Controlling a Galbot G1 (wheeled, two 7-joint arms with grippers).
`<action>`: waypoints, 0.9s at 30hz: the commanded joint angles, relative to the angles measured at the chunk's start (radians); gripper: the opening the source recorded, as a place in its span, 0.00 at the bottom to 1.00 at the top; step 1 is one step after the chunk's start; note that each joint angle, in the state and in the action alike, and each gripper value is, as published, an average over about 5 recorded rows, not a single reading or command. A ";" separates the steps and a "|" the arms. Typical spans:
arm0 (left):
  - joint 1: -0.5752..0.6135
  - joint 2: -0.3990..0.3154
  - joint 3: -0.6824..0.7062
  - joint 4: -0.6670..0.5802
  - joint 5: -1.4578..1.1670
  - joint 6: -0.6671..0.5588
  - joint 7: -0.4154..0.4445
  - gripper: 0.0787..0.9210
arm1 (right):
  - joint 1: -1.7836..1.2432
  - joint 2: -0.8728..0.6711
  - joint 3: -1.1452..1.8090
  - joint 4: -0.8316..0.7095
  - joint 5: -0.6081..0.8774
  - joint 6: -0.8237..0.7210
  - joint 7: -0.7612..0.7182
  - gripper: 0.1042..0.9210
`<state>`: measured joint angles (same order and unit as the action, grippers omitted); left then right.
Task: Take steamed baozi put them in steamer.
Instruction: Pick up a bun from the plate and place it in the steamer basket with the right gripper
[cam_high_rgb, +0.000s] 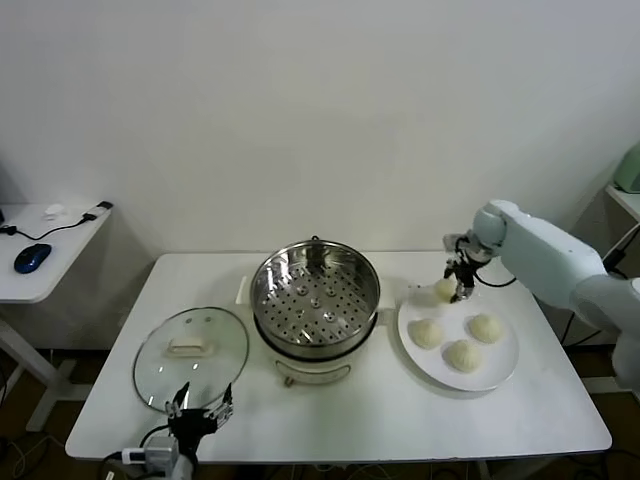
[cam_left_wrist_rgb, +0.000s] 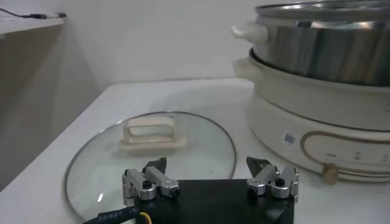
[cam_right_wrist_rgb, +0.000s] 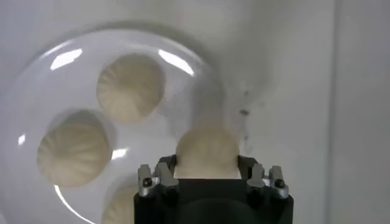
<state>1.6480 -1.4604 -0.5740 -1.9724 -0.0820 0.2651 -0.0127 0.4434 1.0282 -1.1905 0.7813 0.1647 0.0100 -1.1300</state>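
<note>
A: Start at your left. What do you have there?

B: Your left hand (cam_high_rgb: 203, 413) hangs at the near edge of the white surface (cam_high_rgb: 380, 420), its fingers spread wide with nothing between them. Just beyond it you see the round glass lid (cam_high_rgb: 190, 356) lying flat on the surface, its pale handle (cam_left_wrist_rgb: 150, 134) facing up.

A: And in the middle?

B: You have the steamer (cam_high_rgb: 315, 310) there, a shiny steel pot sitting on a cream base. The tray with holes (cam_high_rgb: 318, 295) inside it is bare; you can see no bun in it. In your left wrist view the base fills the right side, with a small knob (cam_left_wrist_rgb: 329, 174) low on its front.

A: Then the right side?

B: You find the white plate (cam_high_rgb: 505, 370) to the right of the steamer, apart from it. Three buns (cam_high_rgb: 463, 355) lie free on the plate. The fourth bun (cam_high_rgb: 444, 289) is at the plate's far left rim, and your right hand (cam_high_rgb: 461, 288) is on it.

A: Is that hand gripping it?

B: Your right wrist view shows the bun (cam_right_wrist_rgb: 207, 152) sitting between the two fingers (cam_right_wrist_rgb: 163, 173), which press against its sides, so you are pinching that bun. You cannot tell whether it has left the plate. Two of the other buns show plainly beyond it, apart from each other.
</note>
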 joint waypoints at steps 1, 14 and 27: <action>0.001 0.001 0.002 -0.004 0.003 0.000 0.000 0.88 | 0.391 0.026 -0.257 0.235 0.233 0.060 -0.020 0.69; 0.009 0.007 0.018 -0.017 0.016 -0.008 0.000 0.88 | 0.371 0.299 -0.286 0.449 0.037 0.512 -0.017 0.69; 0.025 0.009 0.020 -0.020 0.029 -0.018 -0.001 0.88 | 0.006 0.390 -0.067 0.051 -0.407 0.702 0.075 0.69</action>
<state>1.6717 -1.4513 -0.5545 -1.9925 -0.0550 0.2467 -0.0133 0.5568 1.3616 -1.3127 0.9444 -0.0662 0.5941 -1.0774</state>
